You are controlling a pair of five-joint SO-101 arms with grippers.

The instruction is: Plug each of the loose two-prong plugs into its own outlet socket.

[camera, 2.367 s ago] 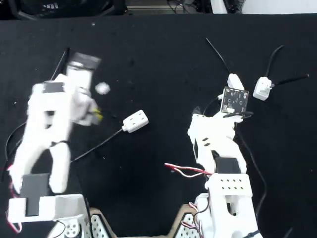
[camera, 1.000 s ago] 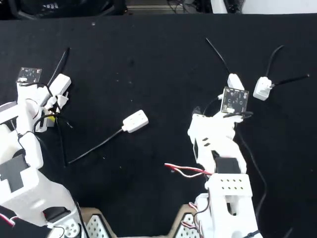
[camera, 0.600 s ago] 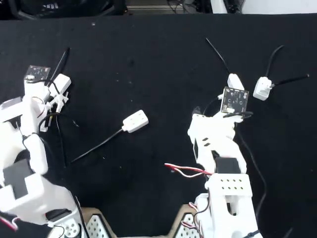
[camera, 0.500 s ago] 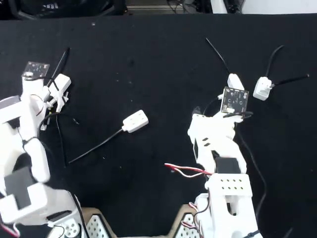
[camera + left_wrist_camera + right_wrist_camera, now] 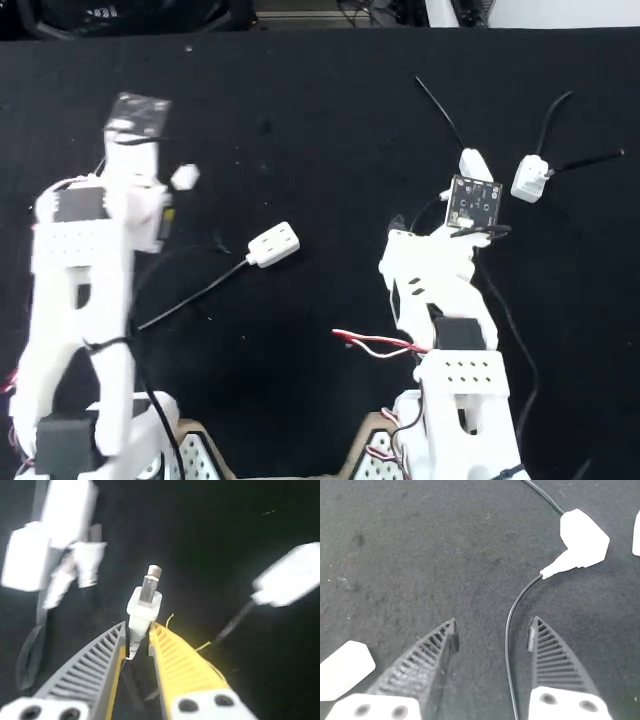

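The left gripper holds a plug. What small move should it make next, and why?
Probably carry the plug toward the white outlet socket at mid-table, prongs turned to face it. The left gripper is shut on the plug, and that socket lies apart from it with no plug in it.

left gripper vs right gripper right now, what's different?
The left gripper is shut on a white plug; the right gripper is open and holds nothing. The left gripper has one yellow and one grey finger; the right gripper's fingers both look grey. The right gripper has a black cable on the table between its fingers; the left gripper has the plug there. Shared: ribbed fingers, both over the black table.
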